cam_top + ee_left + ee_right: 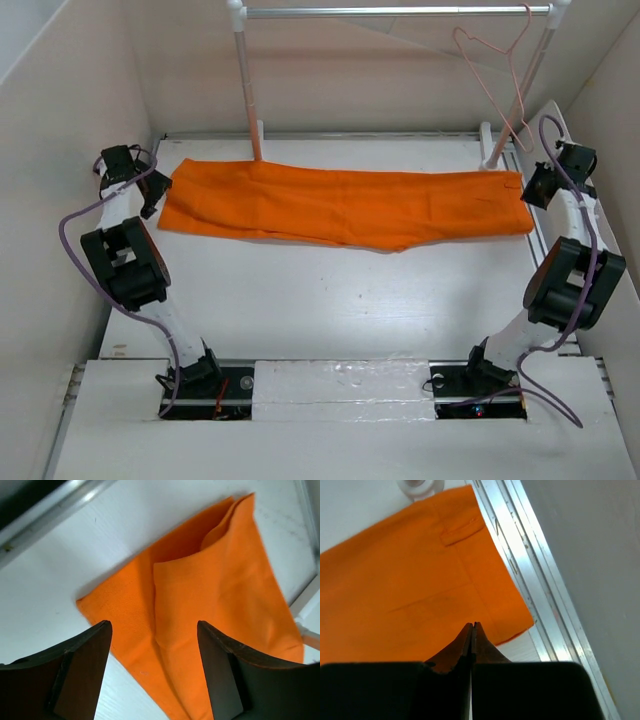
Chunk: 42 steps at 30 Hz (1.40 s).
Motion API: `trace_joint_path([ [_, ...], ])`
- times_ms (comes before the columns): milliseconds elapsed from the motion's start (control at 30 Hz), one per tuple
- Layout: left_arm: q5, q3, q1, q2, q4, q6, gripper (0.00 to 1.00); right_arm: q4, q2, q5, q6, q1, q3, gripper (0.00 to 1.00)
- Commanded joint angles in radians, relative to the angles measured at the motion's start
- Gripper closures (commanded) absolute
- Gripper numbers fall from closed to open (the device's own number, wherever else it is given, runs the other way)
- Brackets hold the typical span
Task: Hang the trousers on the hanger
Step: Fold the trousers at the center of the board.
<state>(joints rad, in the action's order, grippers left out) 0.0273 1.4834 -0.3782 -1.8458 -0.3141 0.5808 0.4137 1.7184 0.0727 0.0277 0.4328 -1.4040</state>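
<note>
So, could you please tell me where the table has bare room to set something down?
The broad bare table between the trousers and the arm bases is free; a thin strip lies behind the trousers. Crowded: both trouser ends, by the left gripper and right gripper.

Trousers (395, 580) cut off at left edge; white post base (420, 486) cropped at top.

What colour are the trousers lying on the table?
Solid bright orange, no pattern. The trousers show best in the top external view.
</note>
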Motion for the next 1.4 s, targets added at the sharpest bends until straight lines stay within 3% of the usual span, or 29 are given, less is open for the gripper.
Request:
trace_joint_path([
  [0,0.212,-0.046,-0.004,-0.049,0.107,0.024,0.36,-0.136,-0.101,0.077,0.02,-0.002,0.113,1.0],
  [100,0.25,-0.054,-0.004,-0.072,0.139,0.033,0.44,-0.125,-0.134,0.104,0.018,-0.048,0.154,0.99],
  [133,0.25,-0.058,-0.004,-0.087,0.15,0.034,0.47,-0.125,-0.157,0.104,0.005,-0.064,0.181,0.94],
  [233,0.272,-0.049,-0.004,-0.125,0.159,0.034,0.48,-0.121,-0.196,0.096,-0.006,-0.126,0.221,0.83],
  [400,0.296,-0.022,-0.004,-0.176,0.187,0.042,0.52,-0.115,-0.247,0.101,-0.014,-0.228,0.322,0.76],
  [467,0.284,0.004,-0.004,-0.204,0.181,0.042,0.72,-0.096,-0.288,0.079,-0.014,-0.24,0.349,0.74],
  [533,0.254,0.047,-0.004,-0.222,0.118,0.04,1.0,-0.105,-0.313,0.093,-0.046,-0.24,0.396,0.67],
  [667,0.134,0.071,-0.004,-0.159,0.011,0.027,1.0,-0.073,-0.339,0.119,-0.08,-0.227,0.386,0.57],
  [800,0.033,0.054,-0.004,-0.018,-0.045,0.024,1.0,-0.059,-0.342,0.145,-0.092,-0.227,0.37,0.57],
  [933,-0.012,0.043,-0.004,0.008,-0.12,0.017,1.0,-0.061,-0.316,0.147,-0.091,-0.227,0.376,0.56],
  [1000,-0.073,0.04,-0.004,0.0,-0.166,0.024,1.0,-0.07,-0.303,0.156,-0.089,-0.203,0.381,0.5],
  [1033,-0.093,0.034,-0.004,-0.003,-0.198,0.022,0.98,-0.073,-0.286,0.163,-0.08,-0.203,0.382,0.42],
  [1067,-0.139,0.028,0.005,0.0,-0.207,0.018,0.9,-0.078,-0.275,0.174,-0.075,-0.188,0.382,0.38],
  [1100,-0.186,0.011,0.005,-0.001,-0.22,0.004,0.68,-0.101,-0.249,0.194,-0.06,-0.178,0.381,0.34],
  [1167,-0.238,0.003,0.005,0.002,-0.255,0.027,0.54,-0.105,-0.221,0.209,-0.042,-0.164,0.373,0.31],
  [1200,-0.259,-0.014,-0.004,0.028,-0.255,0.03,0.39,-0.11,-0.209,0.228,-0.037,-0.148,0.367,0.3],
  [1233,-0.27,-0.047,-0.004,0.046,-0.24,0.037,0.18,-0.115,-0.2,0.228,-0.031,-0.129,0.364,0.28],
  [1367,-0.328,-0.083,0.039,0.141,-0.234,0.05,0.09,-0.13,-0.168,0.211,0.02,-0.065,0.358,0.25],
])
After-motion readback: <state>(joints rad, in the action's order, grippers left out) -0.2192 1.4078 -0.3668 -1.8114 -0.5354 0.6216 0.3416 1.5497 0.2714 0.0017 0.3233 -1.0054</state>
